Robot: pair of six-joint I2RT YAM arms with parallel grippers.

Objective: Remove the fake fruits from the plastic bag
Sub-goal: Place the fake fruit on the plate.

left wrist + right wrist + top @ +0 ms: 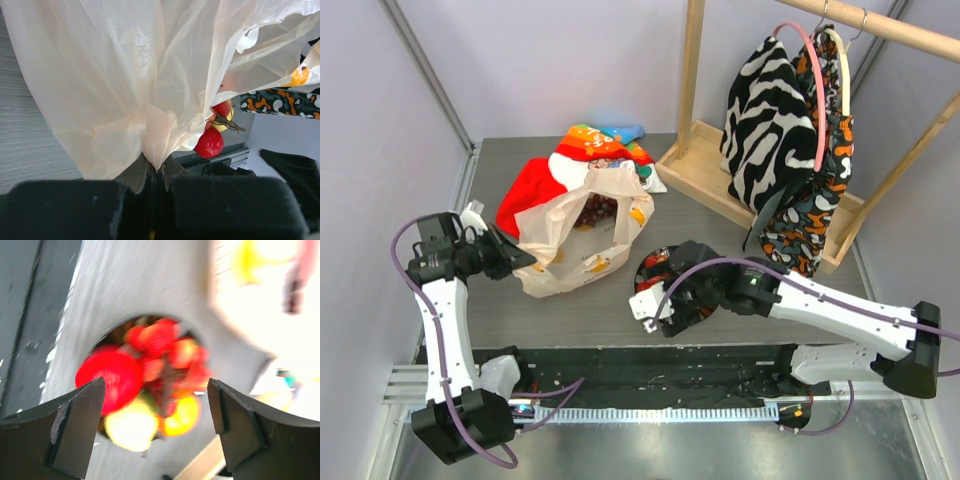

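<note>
The cream plastic bag stands open at the left middle of the table, with the dark purple grape bunch inside it. My left gripper is shut on the bag's lower left side; in the left wrist view the film is pinched between the jaws. My right gripper is open and empty just above a dark round dish. The dish holds a red apple, a yellow lemon, a small orange and red strawberries, all blurred. The gripper hangs over them.
A red and multicoloured cloth lies behind the bag. A wooden clothes rack with a zebra-print garment on hangers stands at the back right. A metal rail runs along the near edge.
</note>
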